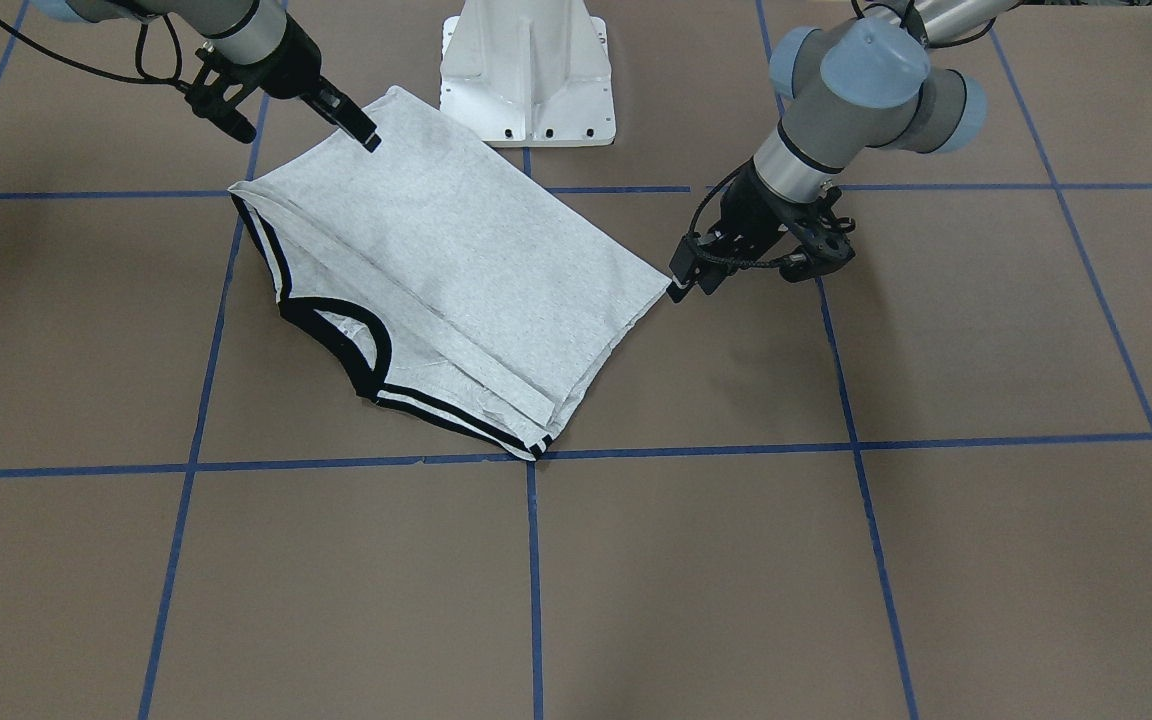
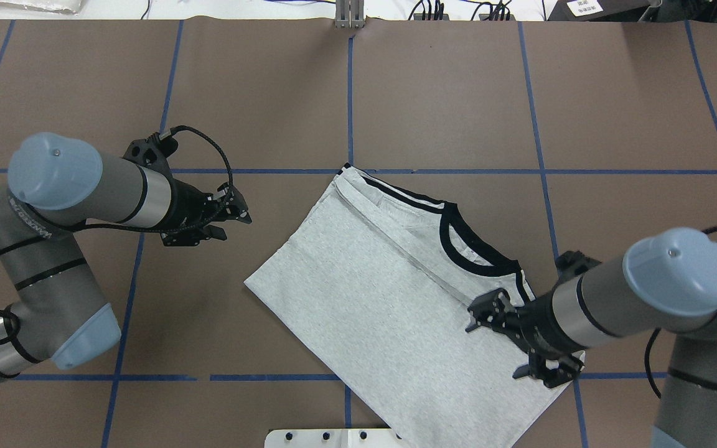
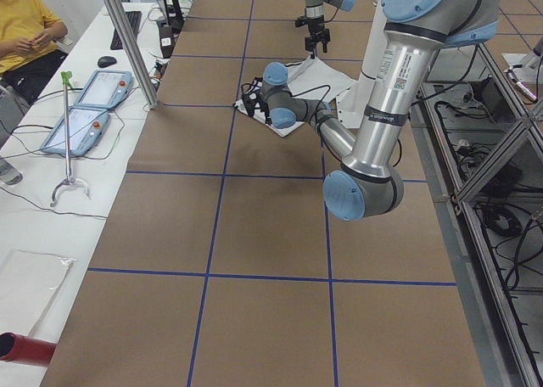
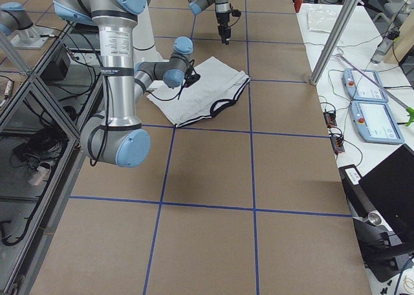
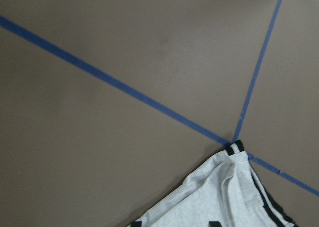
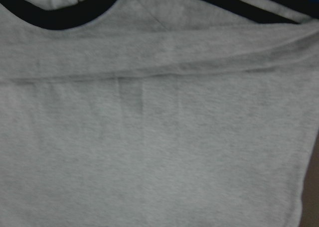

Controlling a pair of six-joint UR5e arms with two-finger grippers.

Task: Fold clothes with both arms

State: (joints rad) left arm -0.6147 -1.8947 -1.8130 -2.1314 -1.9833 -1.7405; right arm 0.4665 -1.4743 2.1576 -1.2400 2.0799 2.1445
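Observation:
The light grey T-shirt (image 1: pixel 476 250) lies folded into a slanted rectangle on the brown table, in the overhead view (image 2: pixel 383 298) too. Its black neckband (image 2: pixel 458 242) and black shoulder stripes (image 1: pixel 456 420) show along one long edge. The cartoon print is hidden. My left gripper (image 1: pixel 681 285) hangs just off the shirt's corner, over bare table (image 2: pixel 240 214), open and empty. Its wrist view shows a striped corner of the shirt (image 5: pixel 219 197). My right gripper (image 1: pixel 371 142) hovers low over the shirt beside the neckband (image 2: pixel 473 317), open and holding nothing. Its wrist view is filled with grey cloth (image 6: pixel 159 137).
The white pedestal base (image 1: pixel 526 80) stands just behind the shirt. Blue tape lines (image 1: pixel 534 580) grid the table. Beyond the table's far edge a side table carries teach pendants (image 3: pixel 93 90), with a metal post (image 3: pixel 127 39) and a seated person in yellow (image 3: pixel 25 30).

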